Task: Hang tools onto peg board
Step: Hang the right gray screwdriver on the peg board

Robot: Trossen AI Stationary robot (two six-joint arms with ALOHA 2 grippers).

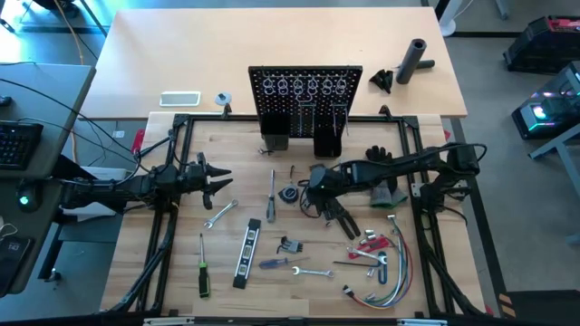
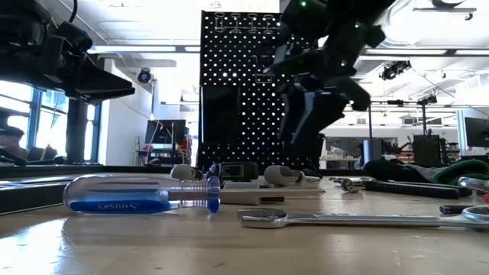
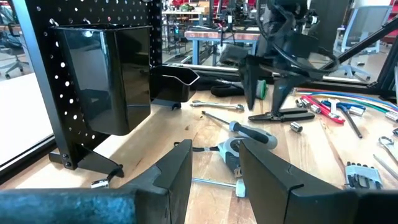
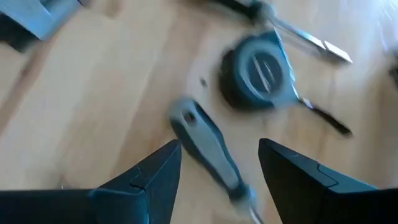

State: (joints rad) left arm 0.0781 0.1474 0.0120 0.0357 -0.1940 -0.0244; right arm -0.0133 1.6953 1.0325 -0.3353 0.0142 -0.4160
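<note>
Tools lie scattered over the wooden bench (image 1: pixel 272 299): a green-handled screwdriver (image 1: pixel 203 269) near its front left corner, a black-and-yellow level (image 1: pixel 246 256) just right of it, a silver open-ended wrench (image 1: pixel 220 214) farther back, a long grey-handled screwdriver (image 1: pixel 270 196) toward the middle, a blue-handled screwdriver (image 1: pixel 276 263) and another silver wrench (image 1: pixel 313 272) near the front edge. A round dark tape measure (image 1: pixel 289 194) sits beside the grey-handled screwdriver. A bundle of coloured wires (image 1: pixel 391 272) lies toward the front right corner.

The black perforated peg board (image 1: pixel 304 98) stands upright at the middle of the back edge, with a row of metal ring hooks (image 1: pixel 310 87) along its top and black bins on its face.

The right arm's fingers (image 4: pixel 149 180) stand wide apart with nothing between them, hovering over the middle of the bench above a grey tool handle (image 4: pixel 208 152), close to the tape measure. The left arm waits over the left side of the bench, its fingers (image 3: pixel 177 171) partly apart and empty, pointing toward the middle.
</note>
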